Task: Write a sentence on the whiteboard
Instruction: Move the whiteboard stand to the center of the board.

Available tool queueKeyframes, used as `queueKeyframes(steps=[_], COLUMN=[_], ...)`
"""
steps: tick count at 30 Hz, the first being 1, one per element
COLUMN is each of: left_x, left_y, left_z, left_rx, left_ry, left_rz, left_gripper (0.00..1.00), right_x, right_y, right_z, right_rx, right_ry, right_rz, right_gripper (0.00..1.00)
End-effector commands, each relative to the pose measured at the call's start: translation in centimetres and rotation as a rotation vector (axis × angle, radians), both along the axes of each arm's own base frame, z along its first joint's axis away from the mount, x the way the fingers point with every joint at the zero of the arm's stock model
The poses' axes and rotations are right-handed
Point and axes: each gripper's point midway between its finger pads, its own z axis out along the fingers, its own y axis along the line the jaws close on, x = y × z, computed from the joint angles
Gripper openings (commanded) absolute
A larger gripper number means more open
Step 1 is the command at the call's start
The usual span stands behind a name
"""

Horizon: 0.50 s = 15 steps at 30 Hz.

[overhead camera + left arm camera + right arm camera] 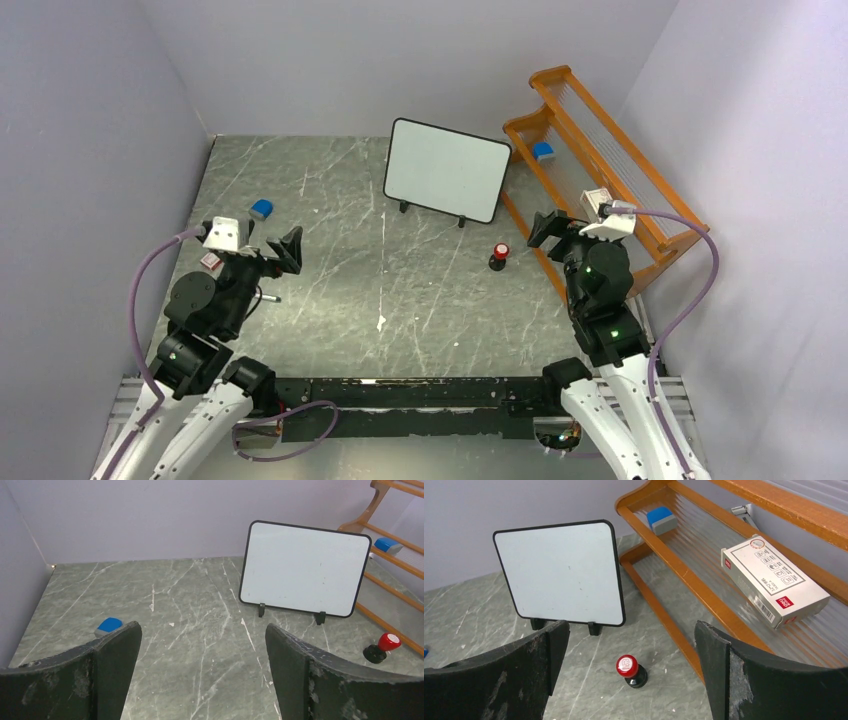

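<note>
Whiteboard stands on its black feet at far centre of table, just beside orange rack; face leans toward the arms, presumably so a pen tip can reach it; surface blank, no sentence yet; left claw and right claw both spread wide, holding nothing; red-capped object upright near the board's right foot; task judged unstarted
</note>
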Motion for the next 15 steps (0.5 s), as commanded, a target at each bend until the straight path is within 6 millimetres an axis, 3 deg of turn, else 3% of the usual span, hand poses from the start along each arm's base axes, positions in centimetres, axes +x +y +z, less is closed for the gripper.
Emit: queueKeyframes(steps=[1,9,15], left_x=[0.4,0.5,0.4], left_y=[-0.3,-0.7,-0.9], left_z=[1.1,0.9,0.9], left_rx=[-0.004,-0.006,-0.014], left_ry=[-0.039,-0.026,-0.024], left_rz=[-0.011,-0.03,-0.043], left_gripper=[0.96,0.96,0.96], right_x=[-0.2,0.1,1.4], right_y=[0.4,0.9,2.8], right_z=[1.5,1.0,-0.7], right_rx=[0.001,-0.001,0.008], right_ry=[-0.051,-0.029,0.044], right_rz=[0.023,0.047,0.122], right_gripper=[1.0,1.0,1.0])
